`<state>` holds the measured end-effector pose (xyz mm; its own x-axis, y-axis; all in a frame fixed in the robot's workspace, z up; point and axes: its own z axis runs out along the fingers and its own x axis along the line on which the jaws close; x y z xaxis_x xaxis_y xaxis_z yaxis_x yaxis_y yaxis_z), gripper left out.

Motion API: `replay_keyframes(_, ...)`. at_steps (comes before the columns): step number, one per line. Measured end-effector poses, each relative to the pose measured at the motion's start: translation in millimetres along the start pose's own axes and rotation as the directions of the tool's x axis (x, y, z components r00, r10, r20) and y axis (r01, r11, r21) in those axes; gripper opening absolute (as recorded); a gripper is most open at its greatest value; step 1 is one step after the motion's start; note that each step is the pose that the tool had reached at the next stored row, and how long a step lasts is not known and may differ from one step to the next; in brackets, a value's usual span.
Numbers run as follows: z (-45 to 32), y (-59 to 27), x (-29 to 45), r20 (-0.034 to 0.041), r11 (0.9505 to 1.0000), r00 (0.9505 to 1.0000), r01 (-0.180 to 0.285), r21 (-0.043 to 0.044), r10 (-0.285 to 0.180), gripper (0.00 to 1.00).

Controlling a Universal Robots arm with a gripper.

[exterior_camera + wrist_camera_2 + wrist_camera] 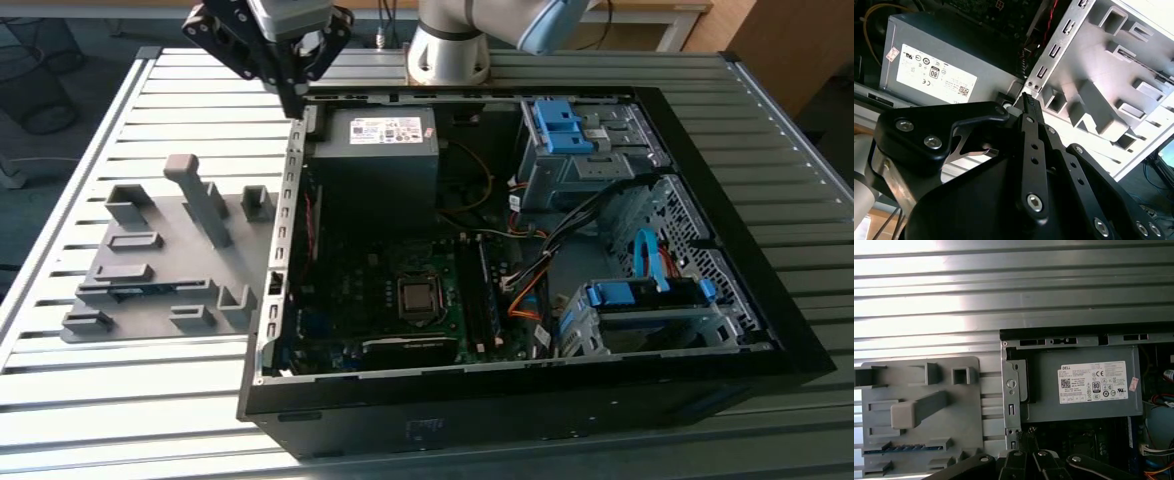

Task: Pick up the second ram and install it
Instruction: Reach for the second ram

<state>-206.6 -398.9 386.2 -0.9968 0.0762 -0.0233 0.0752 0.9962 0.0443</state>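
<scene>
Gripper (291,100): hanging over the corner of the open computer case (534,400), its fingers pressing together and gripping nothing, as both wrist views are showing (1027,100) (1030,434).
Second ram (144,289): lying on edge in a long slot of the grey holder plate (134,265), well apart from the gripper; also appearing in the first wrist view (904,447).
Holder plate: resting on the slatted metal table (174,110), just beside the case on the exterior view's left.
Power supply (380,140): sitting inside the case near the gripper, white label facing up.

My arm (451,45) reaches toward the exterior view's left, gripper (291,106) pointing straight down, its black fingers (1031,145) pressed together at the tips.
</scene>
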Motion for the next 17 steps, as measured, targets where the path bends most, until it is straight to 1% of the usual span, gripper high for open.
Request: replay_keyframes(17,0.5,-0.7,9.3,-0.0001,1.0,1.0,0.0,0.0,0.0,0.11)
